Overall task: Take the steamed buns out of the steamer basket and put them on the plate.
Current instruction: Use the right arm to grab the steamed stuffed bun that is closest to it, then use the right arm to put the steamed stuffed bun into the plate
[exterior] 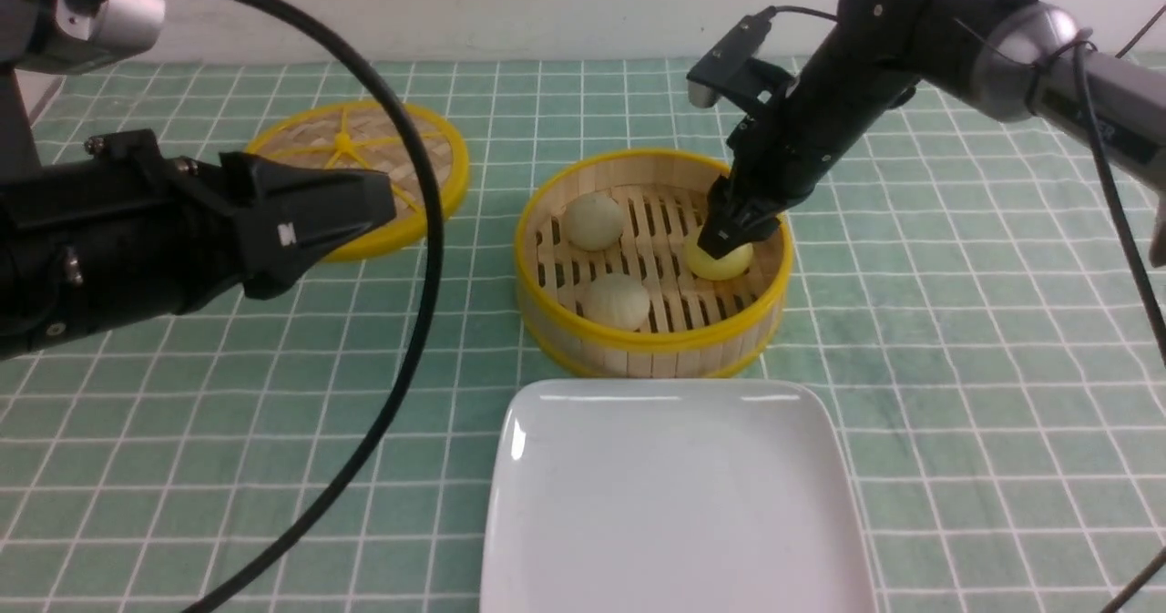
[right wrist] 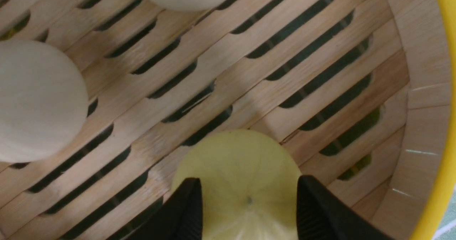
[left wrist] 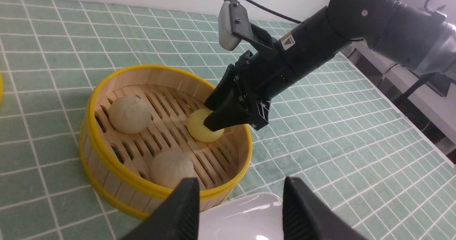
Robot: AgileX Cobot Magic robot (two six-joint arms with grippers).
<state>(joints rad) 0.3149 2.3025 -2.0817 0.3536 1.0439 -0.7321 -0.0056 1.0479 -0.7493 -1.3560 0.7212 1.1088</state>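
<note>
The steamer basket (exterior: 651, 342) stands mid-table and holds all three steamed buns. Two pale ones lie at its left (exterior: 594, 221) and front (exterior: 617, 301). The yellow bun (exterior: 726, 264) sits on the slats at the right side. My right gripper (exterior: 734, 236) reaches down into the basket, and in the right wrist view its fingers are open over the yellow bun (right wrist: 235, 161). The white plate (exterior: 674, 504) lies bare in front of the basket. My left gripper (left wrist: 240, 184) hovers open to the left, holding nothing.
The woven yellow-rimmed lid (exterior: 428, 153) lies flat at the back left, partly behind my left arm. A black cable (exterior: 428, 258) loops across the left of the front view. A green checked cloth (exterior: 956, 367) covers the table.
</note>
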